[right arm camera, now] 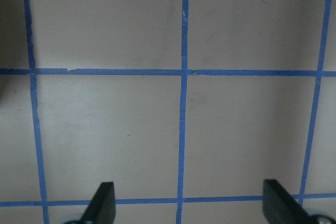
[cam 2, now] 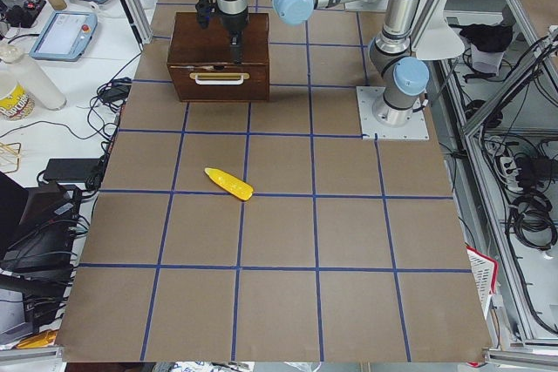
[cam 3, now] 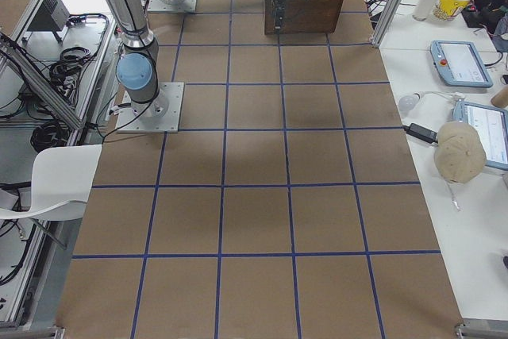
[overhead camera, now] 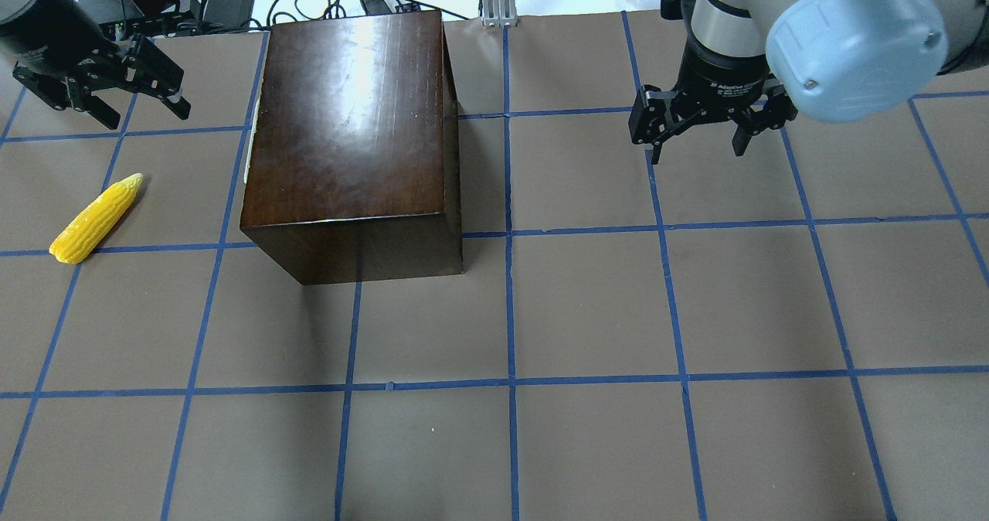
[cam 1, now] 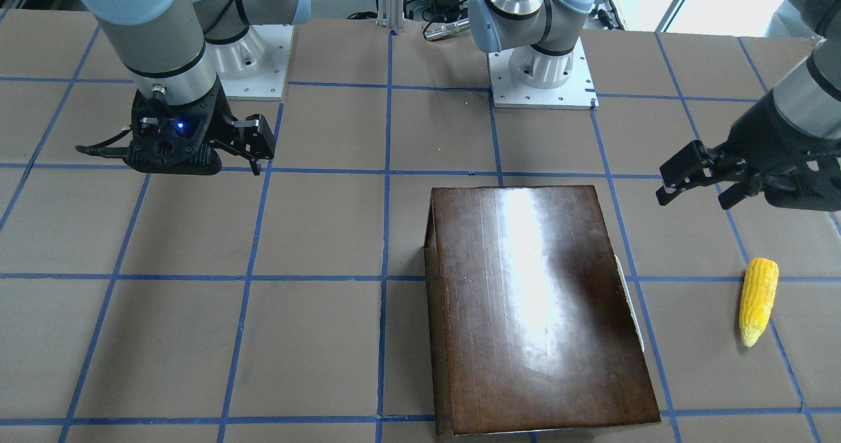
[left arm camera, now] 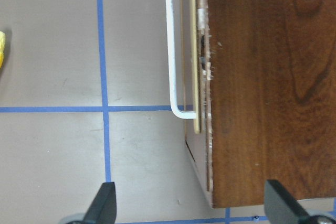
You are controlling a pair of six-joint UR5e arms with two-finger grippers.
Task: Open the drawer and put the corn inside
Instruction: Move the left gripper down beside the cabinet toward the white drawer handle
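Seen from overhead, the dark cabinet (overhead camera: 355,119) sits on the taped table (overhead camera: 587,312), its drawer (cam 2: 218,91) pushed fully in and the white handle (left arm camera: 176,51) facing nine o'clock. The left gripper (overhead camera: 147,115) hangs at nine o'clock of the cabinet, fingers spread wide and holding nothing. The corn (overhead camera: 96,218) lies flat on the table at seven o'clock of that gripper, apart from it. The right gripper (overhead camera: 695,152), equally unclenched and empty, hovers at three o'clock of the cabinet.

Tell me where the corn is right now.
In the overhead view the corn lies on the table at the far left, on the robot's left side, apart from the handle side of the cabinet.
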